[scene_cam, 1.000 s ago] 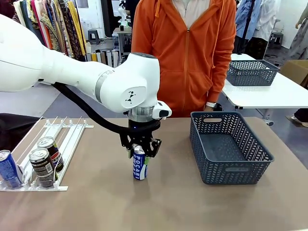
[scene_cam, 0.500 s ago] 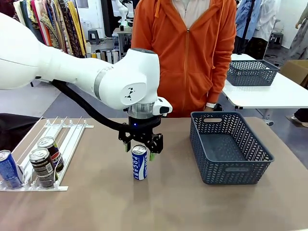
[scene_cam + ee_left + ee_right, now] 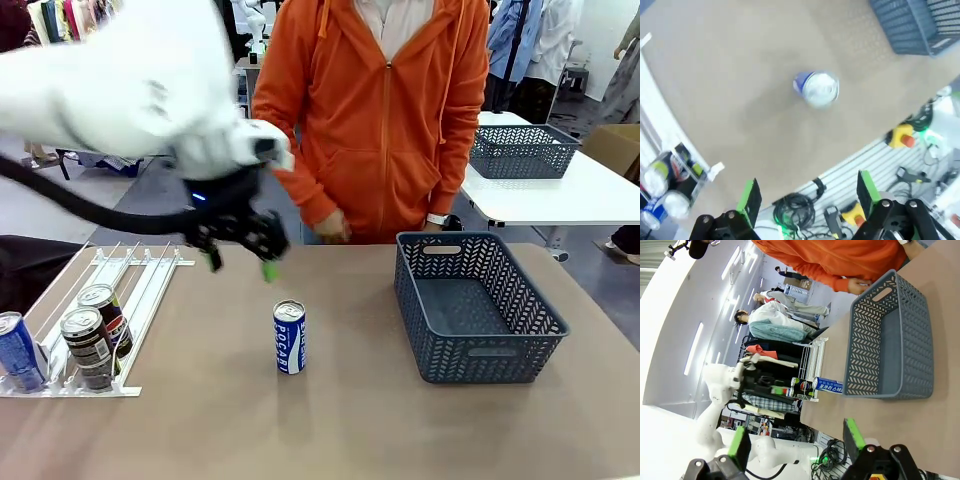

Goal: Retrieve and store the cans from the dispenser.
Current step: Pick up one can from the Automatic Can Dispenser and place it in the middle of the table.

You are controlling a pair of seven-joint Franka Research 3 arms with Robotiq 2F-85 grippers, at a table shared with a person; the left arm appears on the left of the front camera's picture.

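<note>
The left hand (image 3: 240,265), jaws wide, has released the blue can (image 3: 289,338) and lifted away toward the dispenser (image 3: 135,272) at the left edge of the counter (image 3: 200,430). The blue can stands upright mid-counter, not yet in the basket (image 3: 482,362).

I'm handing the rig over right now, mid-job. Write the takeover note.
Left claw: open, empty, raised above the brown table.
Right claw: open, empty.
One blue cylindrical drink can stands upright on the table, between the flat white plastic dispenser rack and the dark blue-grey woven-pattern plastic basket.
At least three cans sit at the rack's near end: another blue can and two dark cans.
Basket is empty and nothing is stored yet. Left: store every can, likely in the basket.
</note>
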